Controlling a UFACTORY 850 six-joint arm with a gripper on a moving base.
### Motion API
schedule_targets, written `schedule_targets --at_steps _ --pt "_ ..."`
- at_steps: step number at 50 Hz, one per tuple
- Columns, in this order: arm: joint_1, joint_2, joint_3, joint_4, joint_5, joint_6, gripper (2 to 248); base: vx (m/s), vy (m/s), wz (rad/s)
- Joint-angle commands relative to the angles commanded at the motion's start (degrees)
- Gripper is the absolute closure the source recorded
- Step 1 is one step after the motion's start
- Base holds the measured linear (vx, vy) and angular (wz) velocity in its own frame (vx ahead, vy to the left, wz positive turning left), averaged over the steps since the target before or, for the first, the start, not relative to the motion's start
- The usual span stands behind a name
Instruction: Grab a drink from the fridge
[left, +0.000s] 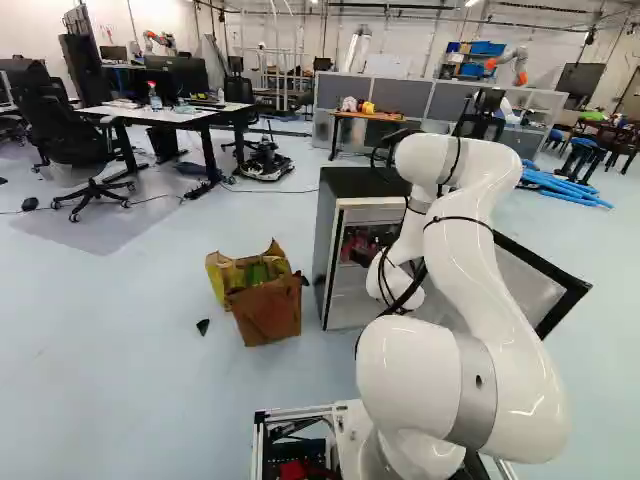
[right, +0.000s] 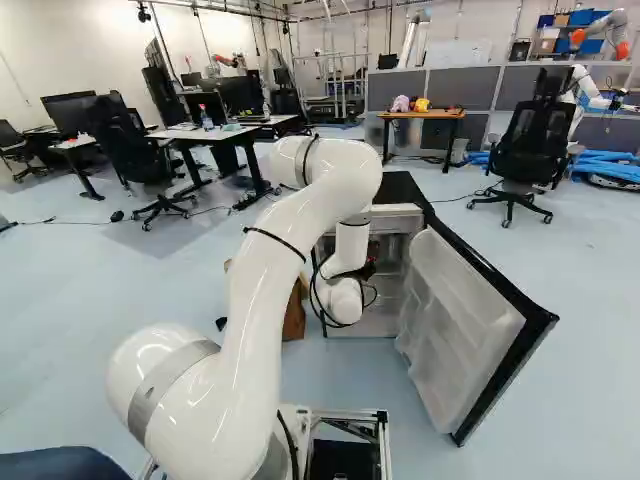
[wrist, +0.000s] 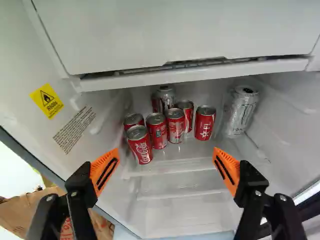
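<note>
The fridge (left: 360, 182) stands open, and the arm (right: 265, 270) reaches into its front. The door (right: 465, 310) is swung wide, so it should not need touching. A brown bag (left: 268, 312) sits on the floor beside the fridge, on the side away from the door. Inside, a white panel (wrist: 175, 30) closes off the space above the shelf (wrist: 200, 164), leaving modest headroom.

The end effector (wrist: 166, 152) is spread wide with nothing between its orange pads (wrist: 99, 167), facing the drinks but short of them. A large silver can (wrist: 240, 112) stands upright on the door side, apart from the rest. The smaller cans, mostly red, cluster on the same shelf; the front one (wrist: 139, 146) is nearest the end effector, and another red can (wrist: 204, 123) stands at the cluster's edge facing the silver one.

I judge the step in hand to be the approach, with no can taken. The next move calls for picking one can, lining up on it and easing in below the panel, then closing. The silver can looks simplest for clearance from other cans, though the side wall is near; a red one risks nudging its neighbours
</note>
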Motion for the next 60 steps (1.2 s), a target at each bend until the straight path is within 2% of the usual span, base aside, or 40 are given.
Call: schedule_targets --at_steps 13,33,60 --pt "-0.16 -3.51 -3.83 0.0 0.0 0.0 3 0.0 0.0 0.0" --pt "-0.21 -7.37 -6.65 -0.52 0.59 0.0 3 0.0 0.0 0.0" --pt "-0.7 -7.48 -6.9 -5.65 1.95 0.0 3 0.0 0.0 0.0"
